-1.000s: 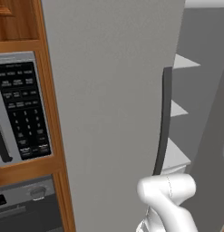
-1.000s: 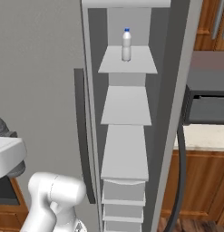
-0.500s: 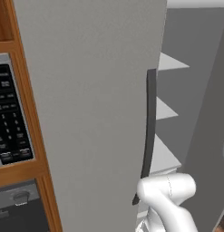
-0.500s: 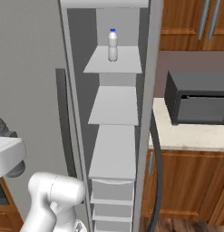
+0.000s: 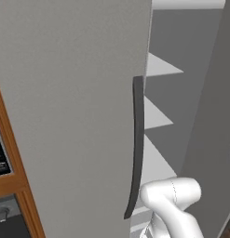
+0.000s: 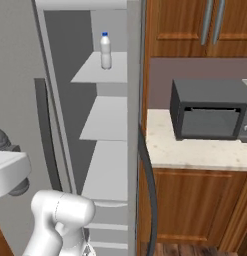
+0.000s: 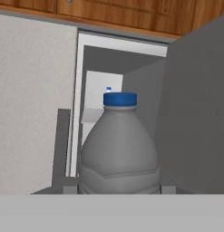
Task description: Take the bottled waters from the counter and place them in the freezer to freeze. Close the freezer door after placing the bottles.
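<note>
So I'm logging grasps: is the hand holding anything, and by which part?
Yes: the smoky grey bottle, blue cap up, gripped low on its body. The exact contact is hidden at the picture's bottom.

Glossy white rounded arm — smooth tubular links, dark grey joint.

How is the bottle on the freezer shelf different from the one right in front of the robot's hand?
The shelf bottle is whitish-clear; the near bottle is smoky grey. The shelf bottle stands alone on an upper freezer shelf; the grey one sits at the gripper, outside the freezer. Both are upright with blue caps.
</note>
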Motion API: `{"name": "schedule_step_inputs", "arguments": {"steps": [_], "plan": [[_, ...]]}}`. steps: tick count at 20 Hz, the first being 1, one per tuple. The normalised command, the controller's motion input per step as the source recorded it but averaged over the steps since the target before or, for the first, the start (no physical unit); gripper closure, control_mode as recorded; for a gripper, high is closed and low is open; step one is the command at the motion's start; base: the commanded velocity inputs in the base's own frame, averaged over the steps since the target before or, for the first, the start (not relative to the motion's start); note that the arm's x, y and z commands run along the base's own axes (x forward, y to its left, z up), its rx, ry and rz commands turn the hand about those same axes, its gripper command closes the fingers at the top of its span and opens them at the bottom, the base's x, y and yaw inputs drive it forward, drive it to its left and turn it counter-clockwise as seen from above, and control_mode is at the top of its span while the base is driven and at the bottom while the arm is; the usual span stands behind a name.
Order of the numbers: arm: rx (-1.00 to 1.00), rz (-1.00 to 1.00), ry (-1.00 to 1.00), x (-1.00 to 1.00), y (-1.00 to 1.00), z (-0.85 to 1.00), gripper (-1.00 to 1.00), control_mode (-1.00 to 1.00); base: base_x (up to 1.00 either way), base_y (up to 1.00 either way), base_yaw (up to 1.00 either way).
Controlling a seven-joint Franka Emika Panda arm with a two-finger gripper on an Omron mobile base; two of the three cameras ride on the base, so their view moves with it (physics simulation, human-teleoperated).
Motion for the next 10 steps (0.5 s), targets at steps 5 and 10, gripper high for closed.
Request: {"name": "schedule_step_inputs", "arguments": {"steps": [5,10], "plan": [[0.00,0.00,0.00,0.00,0.00,0.00,1.00,1.00,0.39,-0.21,0.00],[0.00,0.00,0.00,0.00,0.00,0.00,1.00,1.00,0.25,-0.01,0.00]]}}
